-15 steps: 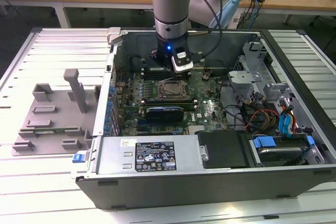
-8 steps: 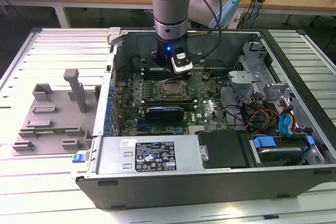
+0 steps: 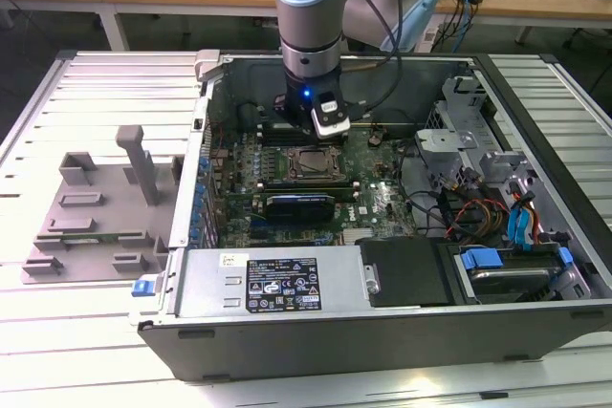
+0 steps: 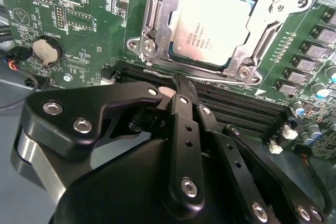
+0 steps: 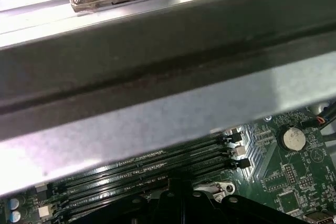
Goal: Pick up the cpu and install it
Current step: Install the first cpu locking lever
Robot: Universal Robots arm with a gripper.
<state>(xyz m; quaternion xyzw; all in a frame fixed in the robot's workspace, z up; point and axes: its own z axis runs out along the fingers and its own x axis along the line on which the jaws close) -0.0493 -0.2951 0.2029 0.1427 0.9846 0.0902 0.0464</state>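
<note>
Cpu (image 4: 212, 24) seated in its socket (image 4: 157, 22) on the green motherboard (image 4: 79, 30), silvery top facing up, the metal frame of the socket surrounding it on all sides. In the exterior view the cpu (image 3: 313, 164) lies near the middle of the board, inside the open computer case (image 3: 382, 332), just on the near side of my arm.

My pincer (image 4: 177, 97) hangs low over the board beside the socket, above the dark memory slots (image 4: 236, 111) that run along the socket's edge. Its fingers (image 4: 181, 124) sit drawn together and carry nothing; the tips are close to the socket frame, though I cannot tell whether they touch it. In the first wrist view the memory slots (image 5: 157, 169) run beneath a grey wall of the case (image 5: 157, 124).

A round coin battery (image 4: 46, 50) sits on the board, well apart from the socket. A black expansion card (image 3: 301, 205) stands in the board on the near side of the cpu.

On the counter (image 3: 96, 351), at the exterior view's left of the case, rests a grey plastic tray (image 3: 86, 226) with upright posts. The case's power supply (image 3: 268, 284) occupies the near edge.
</note>
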